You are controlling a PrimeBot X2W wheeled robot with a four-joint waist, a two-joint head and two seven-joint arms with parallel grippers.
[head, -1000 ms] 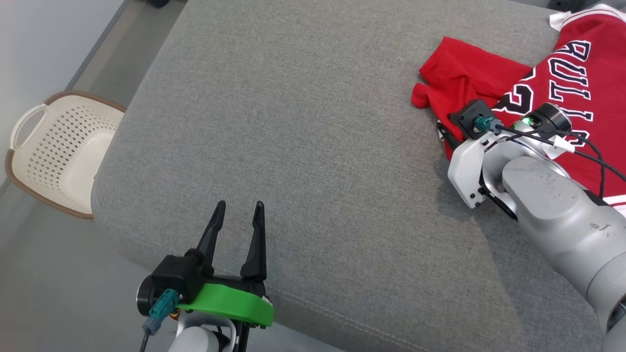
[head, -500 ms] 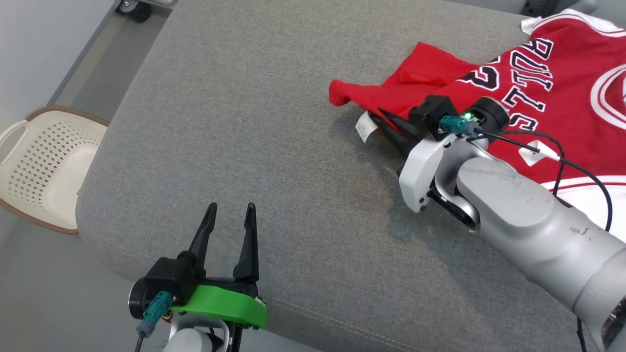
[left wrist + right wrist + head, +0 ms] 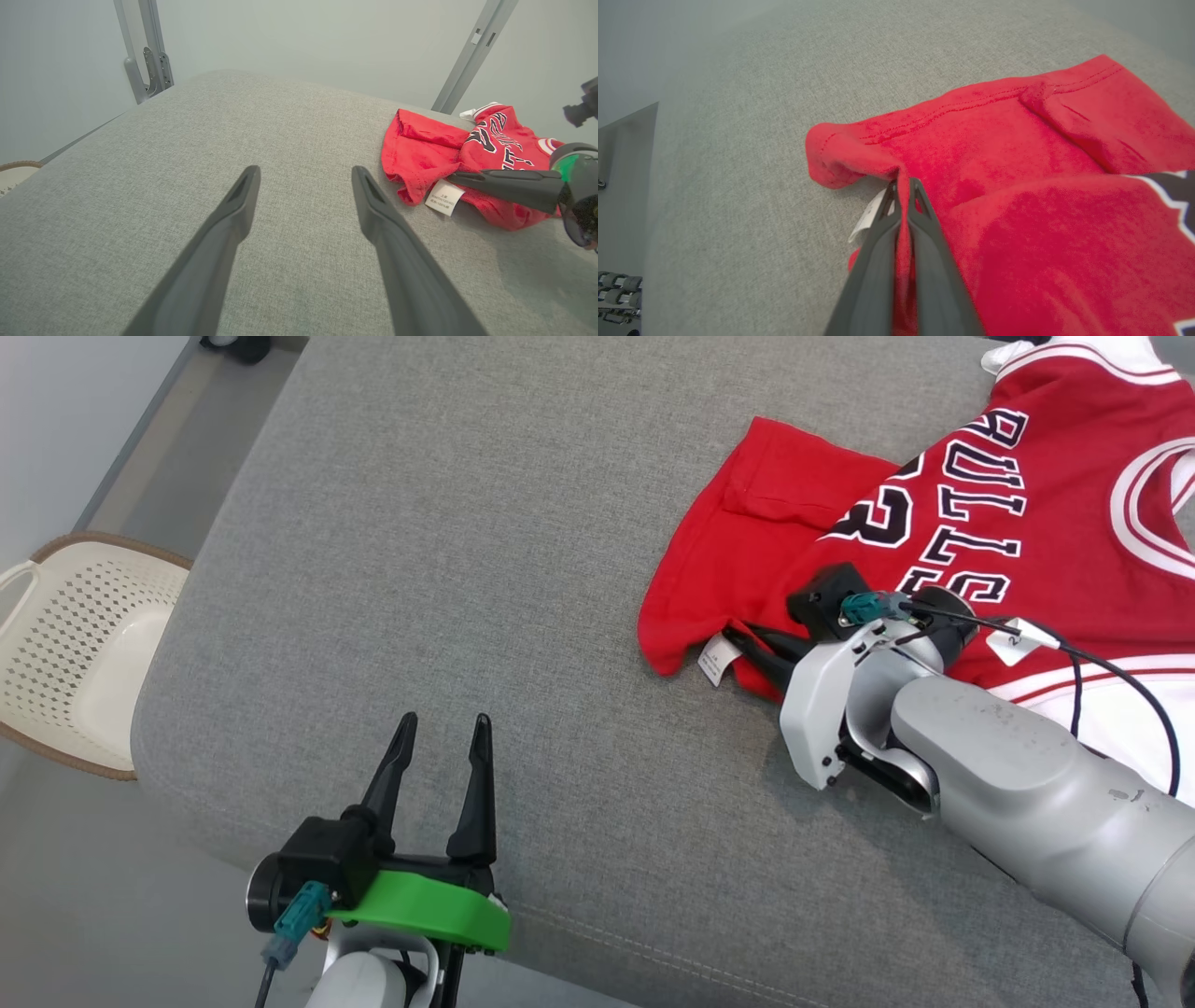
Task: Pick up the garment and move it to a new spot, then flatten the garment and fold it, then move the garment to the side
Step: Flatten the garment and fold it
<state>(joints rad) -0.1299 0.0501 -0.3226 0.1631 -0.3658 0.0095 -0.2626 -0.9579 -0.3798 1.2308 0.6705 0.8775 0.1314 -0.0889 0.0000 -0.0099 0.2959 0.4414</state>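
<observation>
The garment (image 3: 934, 523) is a red jersey with black and white lettering, lying at the right of the grey cushion (image 3: 467, 523). My right gripper (image 3: 738, 649) is shut on a fold of its near hem, beside a white label (image 3: 719, 661). The right wrist view shows red cloth pinched between the closed fingers of the right gripper (image 3: 902, 184), with the garment (image 3: 1041, 186) spreading to the right. My left gripper (image 3: 439, 723) is open and holds nothing, near the cushion's front edge. From the left gripper (image 3: 303, 172), the garment (image 3: 420, 149) lies to the right.
A cream perforated basket (image 3: 84, 653) stands on the floor left of the cushion. Metal frame posts (image 3: 149, 60) rise behind the cushion's far edge. Bare grey cushion stretches between my two grippers.
My right gripper has shut on the garment's hem and dragged that edge leftward, toward the cushion's middle. The head view has shifted too. The left gripper stays open in place.
</observation>
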